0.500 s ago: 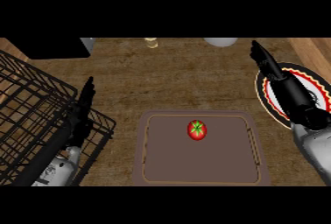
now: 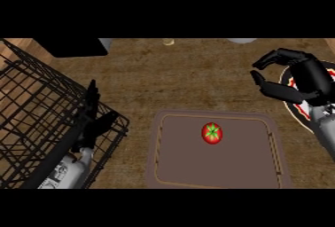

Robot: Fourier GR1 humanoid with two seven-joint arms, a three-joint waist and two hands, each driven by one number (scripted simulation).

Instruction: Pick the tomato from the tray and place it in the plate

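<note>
Wood-grained brown counter top [image 2: 170, 75] fills the head view, and on it, towards the lower middle, lies the flat brown rectangular tray with rounded corners and a thin pale line inside its border [image 2: 189, 164]. The small red round tomato with a green star-shaped stalk end [image 2: 211, 133] sits on the tray, in its upper half and a little left of centre, apart from every edge and touched by nothing.

Up and to the right of the tomato, beyond the tray's right corner, hovers the black right hand [image 2: 307, 80]. Its fingers [image 2: 278, 55] arch over towards the left, the thumb is close below them, and nothing is held in the gap between. Under this hand lies the round plate with a red, white and black patterned rim [image 2: 300, 111], mostly hidden by the hand and by the grey right forearm [image 2: 324, 128]; only a part of its left rim shows, near the tray's right edge but apart from it.

To the tray's left, the black left hand [image 2: 91, 119] stands with fingers straight and pointing up, released, holding nothing, in front of the black wire basket [image 2: 33, 97] that takes up the left side.

Along the far edge of the counter are a dark flat block [image 2: 68, 46], a small pale object [image 2: 169, 42] and a grey rounded thing [image 2: 242, 40], too cut off to identify.
</note>
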